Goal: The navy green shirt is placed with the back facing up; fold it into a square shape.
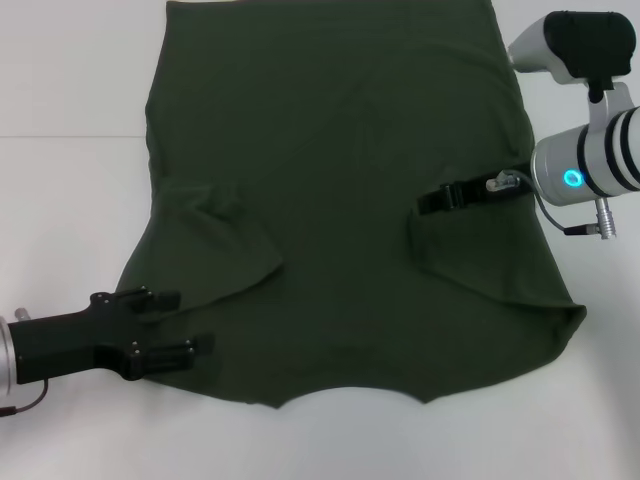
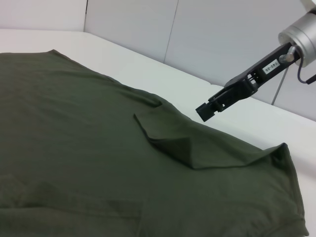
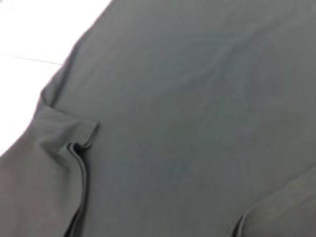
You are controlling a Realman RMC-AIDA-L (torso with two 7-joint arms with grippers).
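Note:
The navy green shirt [image 1: 340, 180] lies flat on the white table [image 1: 60, 200], with both short sleeves folded inward onto the body. My left gripper [image 1: 183, 322] is open at the shirt's near left corner, its two black fingers [image 1: 165, 297] spread over the cloth edge and holding nothing. My right gripper [image 1: 432, 200] reaches in from the right and hovers just above the folded right sleeve [image 2: 187, 143], apart from the cloth. The same gripper [image 2: 206, 109] appears in the left wrist view. The right wrist view shows shirt fabric and the folded left sleeve [image 3: 64, 148].
White table surface surrounds the shirt on the left, right and near sides. A pale wall [image 2: 148, 24] stands behind the table in the left wrist view. The right arm's silver wrist with a lit blue ring [image 1: 575, 180] hangs over the shirt's right edge.

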